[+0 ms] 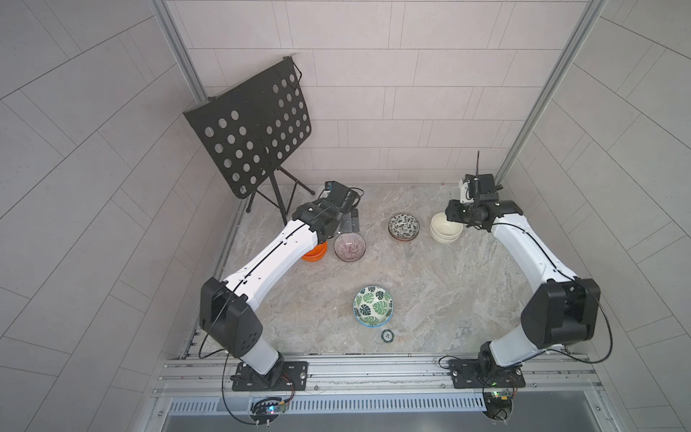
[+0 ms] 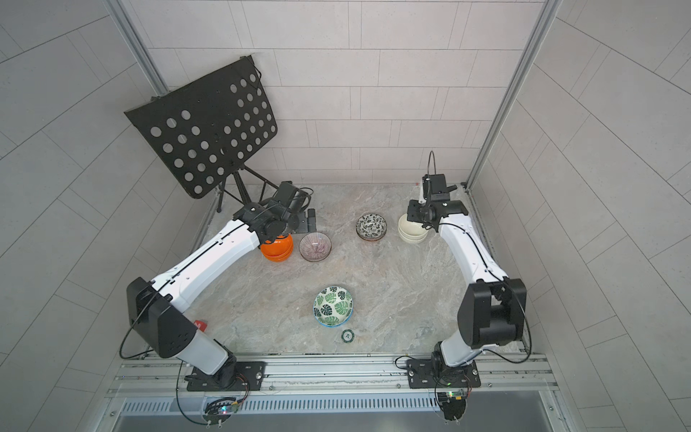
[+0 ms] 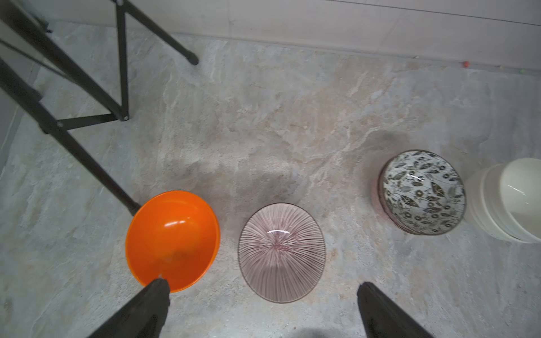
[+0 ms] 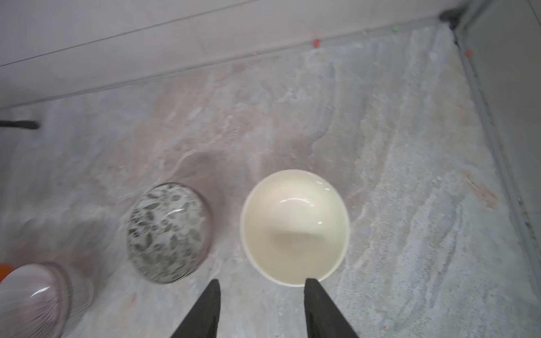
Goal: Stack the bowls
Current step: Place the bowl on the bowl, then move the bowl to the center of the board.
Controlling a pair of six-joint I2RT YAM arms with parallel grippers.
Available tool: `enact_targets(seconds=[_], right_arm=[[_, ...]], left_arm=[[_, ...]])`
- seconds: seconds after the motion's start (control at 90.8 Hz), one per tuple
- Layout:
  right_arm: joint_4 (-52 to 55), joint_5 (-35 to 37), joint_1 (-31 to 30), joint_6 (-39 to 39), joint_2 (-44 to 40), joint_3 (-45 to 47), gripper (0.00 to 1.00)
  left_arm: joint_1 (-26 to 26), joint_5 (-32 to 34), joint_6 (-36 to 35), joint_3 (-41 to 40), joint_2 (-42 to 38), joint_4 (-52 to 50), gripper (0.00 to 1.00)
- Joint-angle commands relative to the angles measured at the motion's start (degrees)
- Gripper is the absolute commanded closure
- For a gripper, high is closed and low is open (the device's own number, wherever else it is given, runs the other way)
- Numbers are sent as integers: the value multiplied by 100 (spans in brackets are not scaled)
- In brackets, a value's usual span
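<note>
Right gripper [image 4: 262, 282] is hanging empty, jaws parted, by the cream bowls [image 1: 445, 229] right of centre; left gripper [image 3: 260, 288] is gaping wide.

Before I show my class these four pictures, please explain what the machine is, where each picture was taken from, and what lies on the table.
It is a robot: a left arm and a right arm, each ending in a two-fingered pincer. Two pictures look down from overhead; two come from wrist cameras. On the stone-patterned table stand stacks: orange bowls, purple-striped bowls, black-and-white leaf bowls, cream bowls, green leaf bowls, plus a tiny disc and a music stand. The left pincer and right pincer are open, holding nothing.
</note>
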State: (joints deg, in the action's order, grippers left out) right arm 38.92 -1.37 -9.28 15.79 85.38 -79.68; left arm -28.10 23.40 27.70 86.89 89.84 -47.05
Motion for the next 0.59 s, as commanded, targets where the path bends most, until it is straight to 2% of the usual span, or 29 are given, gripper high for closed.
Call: enact_targets(seconds=[0.0,0.077,0.253,0.429,0.583], right_arm=[[-101,97,-589,-148,-340,290,50],[-300,19,-1009,-108,-484,466,50],[-555,-222,-1647,-8,-254,545,49],[-691,-333,-1996,113,100,440,49],[-592,-383,-2115,131,326,291,50]], left_arm=[[871,-746,406,-535,-386,-451,0],[1323,-982,470,-899,-550,-512,0],[1690,-714,609,-1554,-706,-432,3],[2060,-1043,770,-1820,-438,-249,13],[2112,-1181,957,-1853,-5,-20,23]])
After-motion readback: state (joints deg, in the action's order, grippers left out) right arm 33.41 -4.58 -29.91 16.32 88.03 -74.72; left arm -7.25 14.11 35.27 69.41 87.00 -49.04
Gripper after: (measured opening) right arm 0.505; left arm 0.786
